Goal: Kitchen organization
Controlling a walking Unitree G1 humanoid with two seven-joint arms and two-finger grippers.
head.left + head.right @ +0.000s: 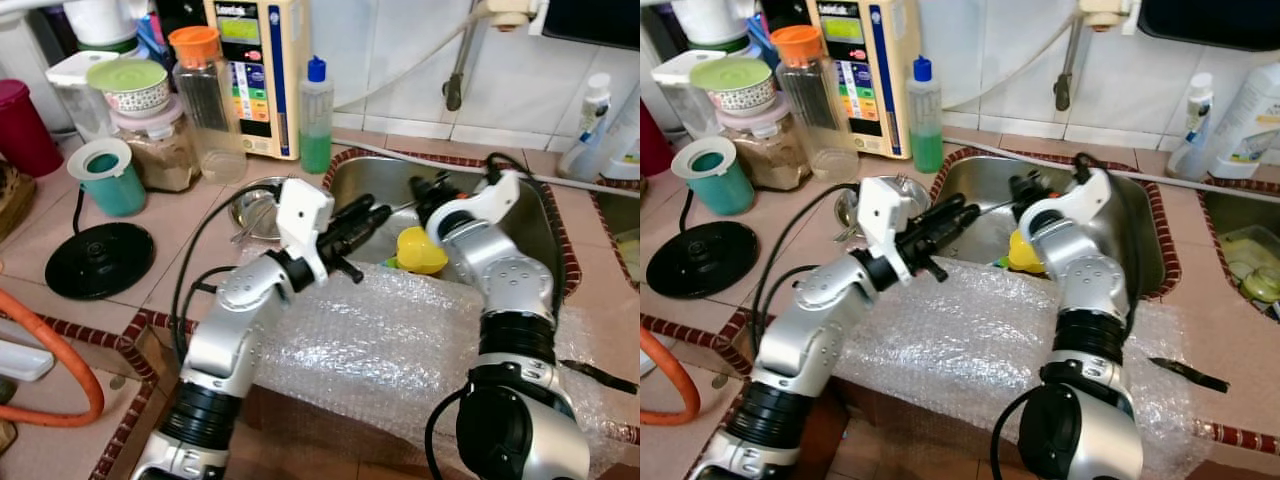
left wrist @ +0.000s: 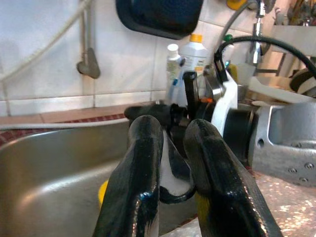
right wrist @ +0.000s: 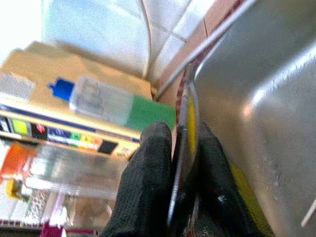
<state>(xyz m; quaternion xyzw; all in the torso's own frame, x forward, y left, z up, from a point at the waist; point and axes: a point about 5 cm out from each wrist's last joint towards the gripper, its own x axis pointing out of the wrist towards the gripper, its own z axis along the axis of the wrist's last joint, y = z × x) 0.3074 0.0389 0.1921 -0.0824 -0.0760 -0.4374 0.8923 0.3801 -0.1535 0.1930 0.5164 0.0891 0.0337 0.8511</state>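
Note:
Over the steel sink (image 1: 365,175) my two grippers meet tip to tip. My right gripper (image 1: 425,193) is shut on the thin rim of a metal utensil (image 3: 183,116), with yellow showing behind it. The utensil's thin stem (image 1: 402,206) runs to my left gripper (image 1: 382,213), whose fingers (image 2: 143,148) are pressed close on a pale piece of it. A yellow cup (image 1: 420,250) lies in the sink just under the right wrist. Its lower part is hidden behind the sink's front edge.
Bubble wrap (image 1: 380,340) covers the counter edge in front of the sink. A small metal bowl (image 1: 258,208), a green soap bottle (image 1: 316,115), jars, a teal cup (image 1: 108,175) and a black kettle base (image 1: 98,258) stand left. White bottles (image 1: 595,125) stand right.

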